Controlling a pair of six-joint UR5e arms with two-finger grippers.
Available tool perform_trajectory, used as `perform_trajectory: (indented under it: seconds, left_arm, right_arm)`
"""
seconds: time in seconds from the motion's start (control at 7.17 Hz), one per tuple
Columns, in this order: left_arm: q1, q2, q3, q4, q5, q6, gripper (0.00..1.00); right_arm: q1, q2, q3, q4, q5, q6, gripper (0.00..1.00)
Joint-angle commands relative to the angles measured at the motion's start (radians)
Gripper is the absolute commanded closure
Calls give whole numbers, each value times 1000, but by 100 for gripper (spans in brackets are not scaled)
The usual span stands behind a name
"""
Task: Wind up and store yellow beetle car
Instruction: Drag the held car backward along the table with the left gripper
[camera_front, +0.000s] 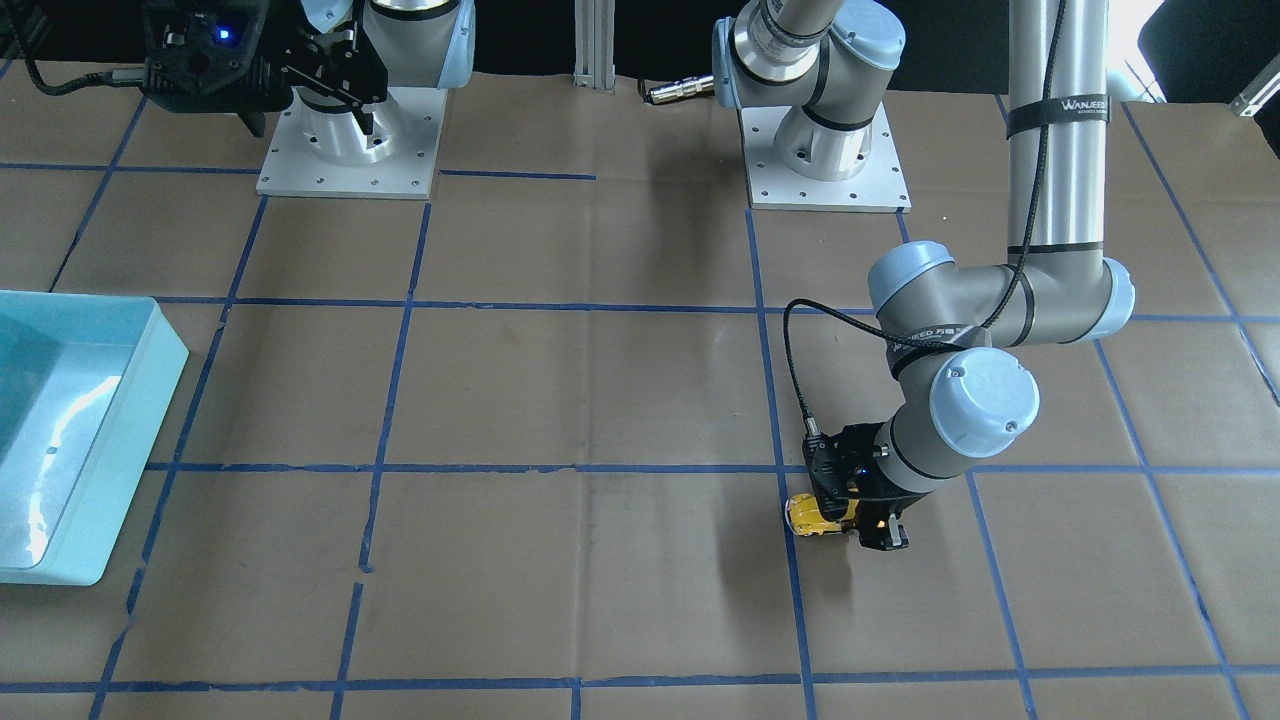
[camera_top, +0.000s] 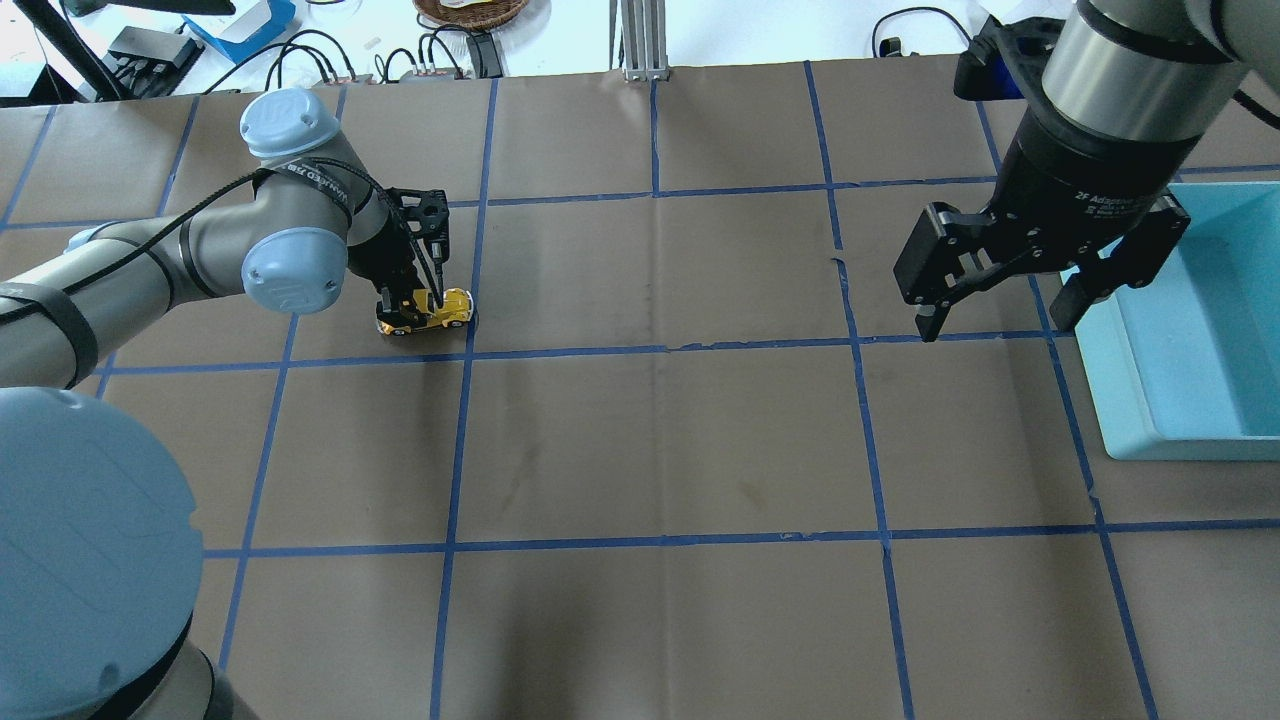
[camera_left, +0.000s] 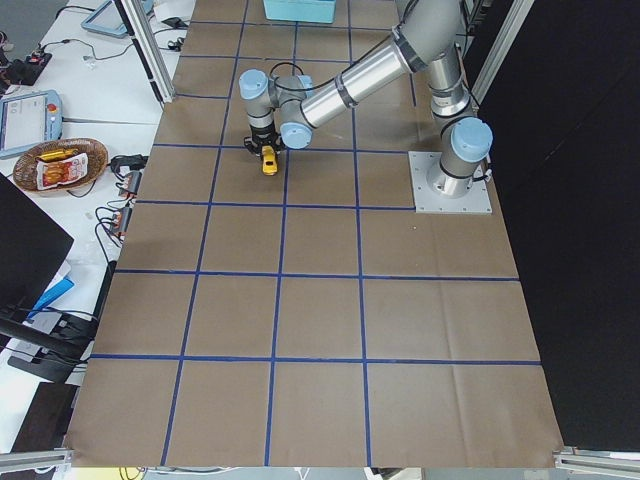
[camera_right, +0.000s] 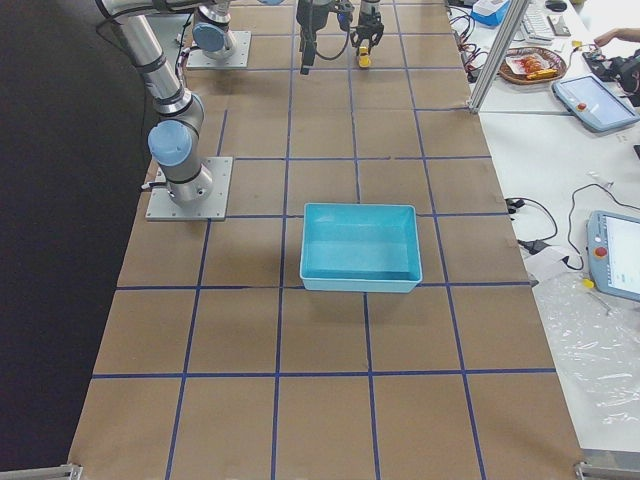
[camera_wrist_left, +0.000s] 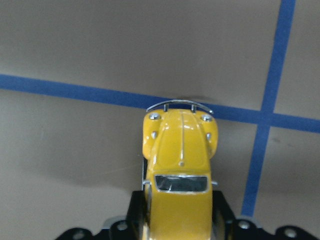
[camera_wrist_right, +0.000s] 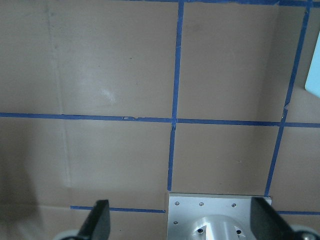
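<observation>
Left gripper (camera_top: 403, 317) pinches the car (camera_top: 448, 305) at its rear half on the table (camera_top: 650, 450), & we see the right gripper (camera_top: 998, 320) spread wide, nr the blue bin (camera_top: 1190, 445).

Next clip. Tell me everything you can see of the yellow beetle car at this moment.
The yellow beetle car is a small glossy toy with a rounded body, a dark windscreen framed in chrome, a chrome front bumper and round headlights. It is upright and level, low over the brown paper table, its nose over a blue tape line beside a crossing. Whether its wheels bear on the paper cannot be told. The left gripper holds its rear half from above, jaws against both sides. Nothing else touches it.
</observation>
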Motion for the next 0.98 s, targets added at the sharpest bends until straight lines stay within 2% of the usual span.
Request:
perform_trajectory:
  seconds: [0.0,0.84]
  left_arm:
    - [2,1,-4,-1,6,1,100]
    - [17,4,-5,-4,9,15,100]
  right_arm:
    - [0,0,0,0,1,0,1]
    - [0,0,0,0,-1,0,1]
